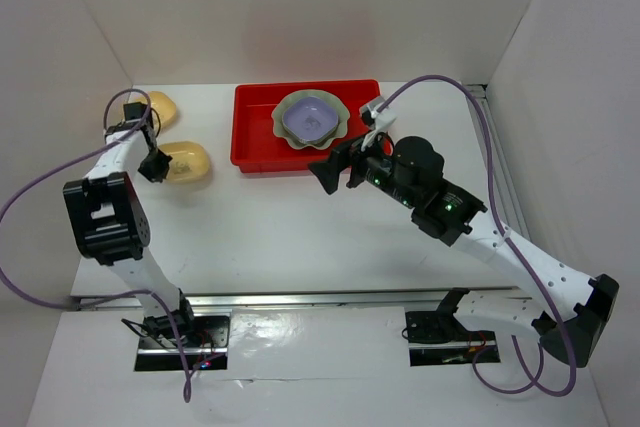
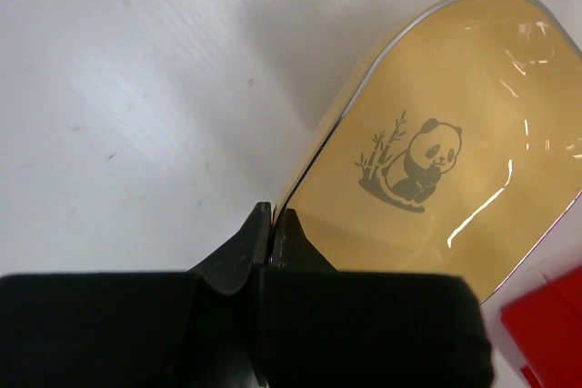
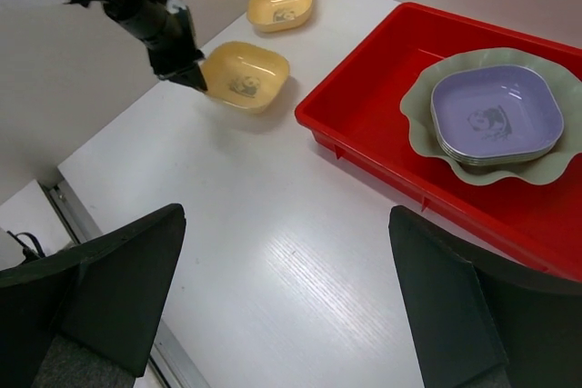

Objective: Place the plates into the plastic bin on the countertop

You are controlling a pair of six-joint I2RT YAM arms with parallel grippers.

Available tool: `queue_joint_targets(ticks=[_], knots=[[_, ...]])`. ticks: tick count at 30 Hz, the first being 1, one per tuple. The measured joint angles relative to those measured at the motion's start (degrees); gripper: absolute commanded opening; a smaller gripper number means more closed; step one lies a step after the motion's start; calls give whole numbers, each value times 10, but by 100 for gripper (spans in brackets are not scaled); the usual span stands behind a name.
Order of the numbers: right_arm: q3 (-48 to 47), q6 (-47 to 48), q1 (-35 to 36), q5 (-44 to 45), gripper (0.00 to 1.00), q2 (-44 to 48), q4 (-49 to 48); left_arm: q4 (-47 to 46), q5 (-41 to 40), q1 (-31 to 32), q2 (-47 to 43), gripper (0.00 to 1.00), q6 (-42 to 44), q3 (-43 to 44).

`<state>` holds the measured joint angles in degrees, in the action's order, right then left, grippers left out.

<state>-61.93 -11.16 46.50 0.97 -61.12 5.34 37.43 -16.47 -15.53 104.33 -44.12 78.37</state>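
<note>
Between white walls (image 1: pixel 300 7), white countertop (image 1: pixel 300 237).

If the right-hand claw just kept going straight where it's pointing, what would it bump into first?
Probably the left arm or the wall beyond it. The open right gripper points nearly level toward that side, well above the countertop. Depth is hard to judge.
</note>
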Motion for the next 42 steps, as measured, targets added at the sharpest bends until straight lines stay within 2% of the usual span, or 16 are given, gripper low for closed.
queue_joint_targets(ticks=[4, 8, 11, 15, 19, 25, 32, 34, 35, 38, 39, 40, 42], knots=[[0, -4, 2, 22, 100, 8, 5, 41, -10, -1, -91, 0, 4, 14], [6, -18, 6, 64, 100, 48, 9, 42, -15, 17, -162, 0, 4, 60], [7, -37, 6, 113, 100, 81, 12, 37, -13, 63, -180, 0, 1, 91], [14, -65, 6, 181, 100, 123, 9, 5, 30, 136, -174, 0, -12, 98], [35, -85, 6, 218, 100, 165, 9, -39, 76, 210, -113, 0, -10, 134], [49, -114, 6, 233, 100, 195, 7, -113, 96, 302, 71, 0, 26, 271], [53, -126, 6, 232, 100, 197, 10, -137, 103, 322, 183, 0, 37, 301], [54, -127, 6, 233, 100, 193, 11, -135, 103, 321, 196, 7, 37, 306], [54, -128, 6, 233, 100, 191, 11, -135, 103, 321, 202, 16, 37, 311], [54, -130, 6, 232, 100, 184, 11, -136, 104, 320, 218, 27, 38, 340], [54, -130, 6, 231, 100, 180, 11, -137, 105, 320, 223, 34, 40, 352], [55, -130, 6, 230, 100, 177, 11, -140, 108, 320, 228, 49, 42, 364], [58, -130, 6, 228, 100, 170, 11, -148, 112, 322, 230, 62, 47, 376]])
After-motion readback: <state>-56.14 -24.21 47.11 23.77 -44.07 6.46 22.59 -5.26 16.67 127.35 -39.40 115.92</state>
